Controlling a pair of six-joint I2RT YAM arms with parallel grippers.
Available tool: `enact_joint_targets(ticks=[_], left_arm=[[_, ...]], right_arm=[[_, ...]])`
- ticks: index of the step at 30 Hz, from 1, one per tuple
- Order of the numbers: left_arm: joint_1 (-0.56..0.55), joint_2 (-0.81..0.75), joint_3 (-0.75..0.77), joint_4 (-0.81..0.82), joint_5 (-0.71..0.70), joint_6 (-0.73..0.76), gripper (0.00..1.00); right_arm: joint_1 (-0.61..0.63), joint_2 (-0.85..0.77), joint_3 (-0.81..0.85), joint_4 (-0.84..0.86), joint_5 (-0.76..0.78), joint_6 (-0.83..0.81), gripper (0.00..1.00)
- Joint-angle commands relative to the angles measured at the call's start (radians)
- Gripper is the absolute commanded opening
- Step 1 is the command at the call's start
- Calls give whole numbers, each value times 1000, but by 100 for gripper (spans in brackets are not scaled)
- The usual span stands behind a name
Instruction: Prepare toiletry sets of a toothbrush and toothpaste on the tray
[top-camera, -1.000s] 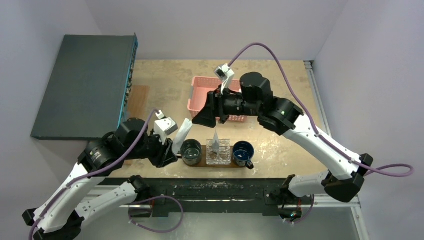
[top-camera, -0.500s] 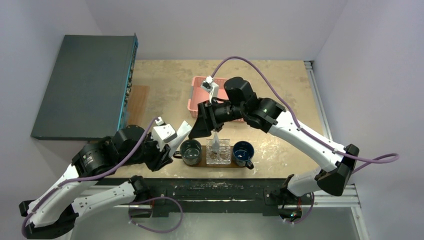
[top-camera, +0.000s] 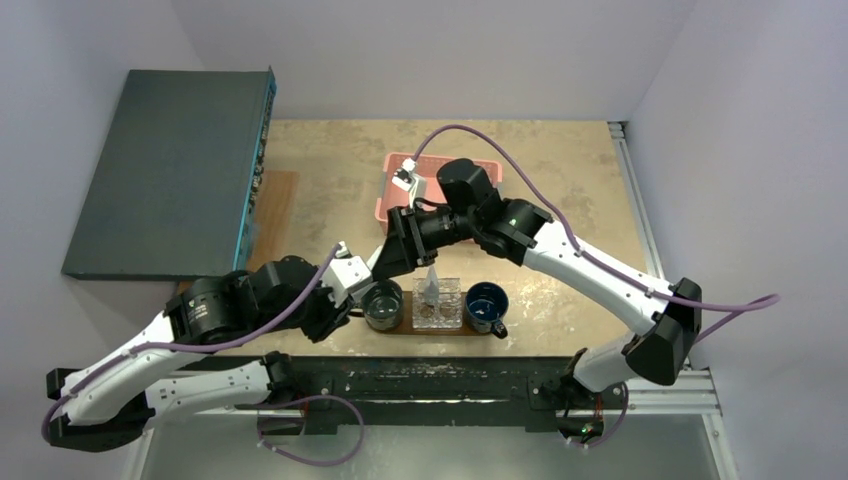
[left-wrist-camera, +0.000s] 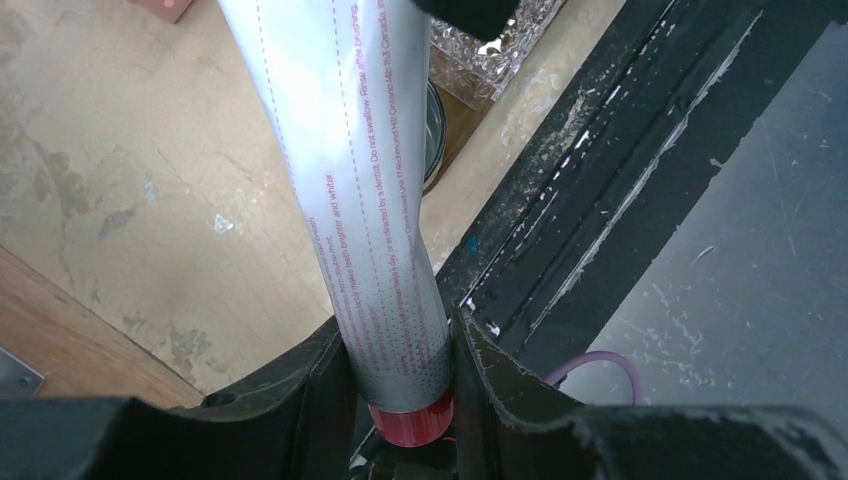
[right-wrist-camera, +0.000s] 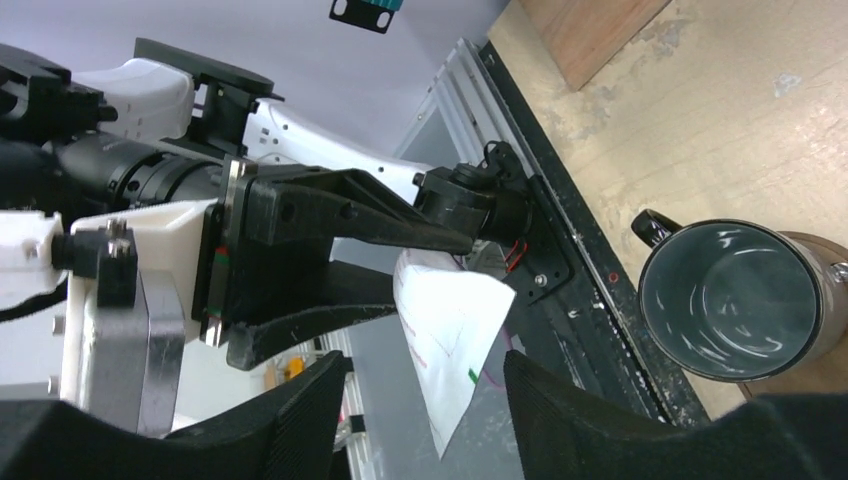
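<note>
Mostly hidden: tray (top-camera: 408, 312) under mugs (top-camera: 383, 303); toothpaste tube (left-wrist-camera: 345, 150) in left claw (left-wrist-camera: 402, 350) cropped.

Silvery-white toothpaste tube (left-wrist-camera: 350, 150) with red lettering; pink lattice basket (top-camera: 392, 186); dark brown tray (top-camera: 407, 318); blue mug (top-camera: 486, 303)
</note>
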Motion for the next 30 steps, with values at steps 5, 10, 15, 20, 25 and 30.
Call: enact_joint_targets(ticks=[5,10,15,20,25,30], left_arm=[[-50,10,35,21,-97,26,0],[-58,4,35,17,-122,25,0],[-61,9,32,22,-114,26,0],[-66,16,30,27,-111,28,0],[-70,23,30,29,-110,27,0],[-79,31,27,32,-112,27,0]], right_arm=[[-11,20,-3,78,-39,40,53],[-12,32,0,93,-51,49,44],[-12,42,-7,101,-59,52,37],[-12,40,-30,119,-60,60,34],[-13,46,-45,144,-58,78,36],[-14,48,-66,183,-57,106,35]])
